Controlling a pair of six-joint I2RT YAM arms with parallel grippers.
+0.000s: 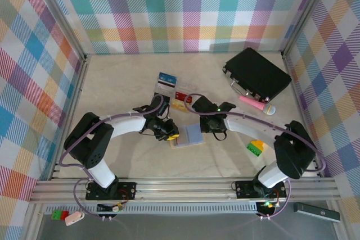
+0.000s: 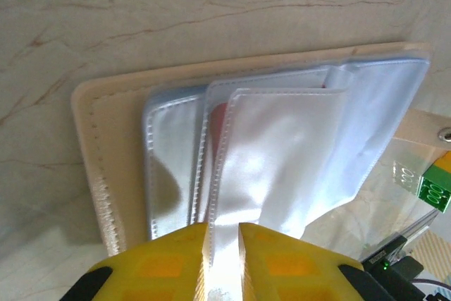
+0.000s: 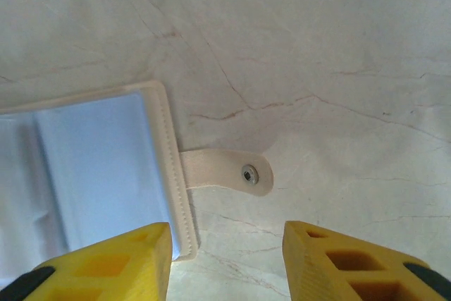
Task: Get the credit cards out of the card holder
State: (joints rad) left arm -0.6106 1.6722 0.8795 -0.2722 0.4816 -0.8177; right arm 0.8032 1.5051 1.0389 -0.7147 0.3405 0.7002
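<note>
The card holder (image 1: 192, 134) lies open on the table between the two grippers, with a cream stitched rim (image 2: 91, 167) and pale blue-lavender clear sleeves (image 2: 282, 146). My left gripper (image 2: 223, 227) (image 1: 171, 133) is shut on the edge of the top sleeve, and something reddish (image 2: 218, 114) shows inside a sleeve. My right gripper (image 3: 227, 234) (image 1: 208, 127) hangs open over the holder's corner (image 3: 176, 223) and its snap tab (image 3: 232, 173), holding nothing. Behind the holder lie a white card with a dark stripe (image 1: 166, 81) and a card with a red patch (image 1: 183, 97).
A large black case (image 1: 257, 73) sits at the back right with a pink microphone-shaped thing (image 1: 256, 104) in front of it. A green and yellow block (image 1: 256, 147) (image 2: 435, 187) lies right of the holder. Checked walls close in the table.
</note>
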